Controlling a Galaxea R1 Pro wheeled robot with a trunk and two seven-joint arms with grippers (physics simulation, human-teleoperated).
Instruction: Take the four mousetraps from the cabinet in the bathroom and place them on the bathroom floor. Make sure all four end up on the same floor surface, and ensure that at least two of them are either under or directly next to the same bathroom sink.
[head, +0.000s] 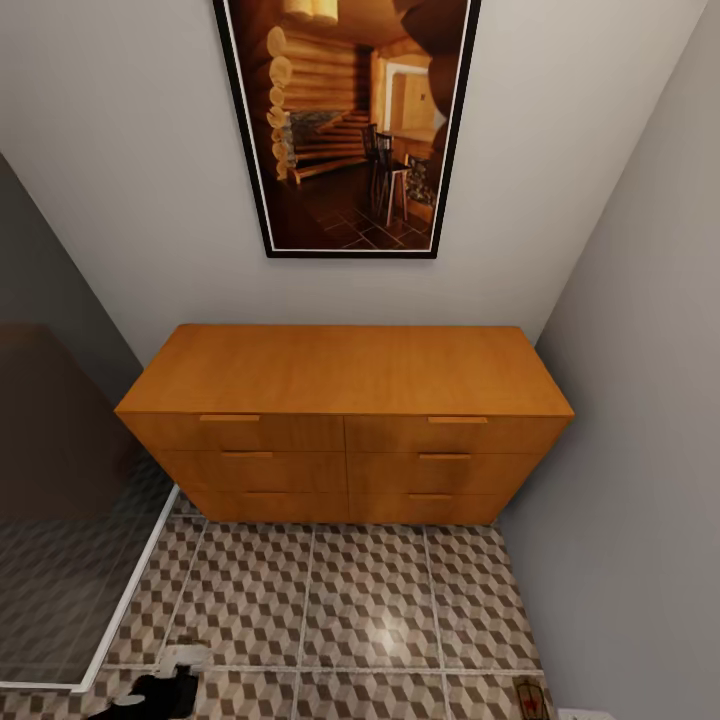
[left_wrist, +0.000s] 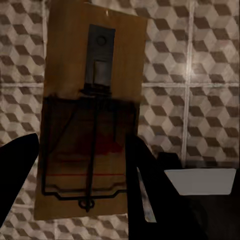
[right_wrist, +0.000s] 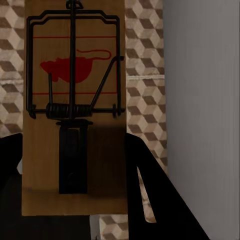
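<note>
My left end effector (left_wrist: 80, 192) is clamped on one mousetrap (left_wrist: 87, 115); my right end effector (right_wrist: 72, 187) grips another mousetrap (right_wrist: 74, 100). Both hang over the bathroom floor (head: 370, 610), facing the closed cabinet (head: 345, 410). Lower each trap flat onto the tiles before opening.

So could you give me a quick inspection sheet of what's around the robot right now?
Surface: cube-patterned tiled bathroom floor, bare in front of the chest.
Job's things: low orange-brown wooden six-drawer cabinet, all drawers closed; one flat wooden mousetrap between the left gripper's fingers, another mousetrap between the right gripper's.
Clutter: nothing seen.
Grippers: left gripper and right gripper each closed on a trap.
Cables: nothing seen.
Surroundings: dark-framed log-interior picture, grey walls, tinted glass panel.
</note>
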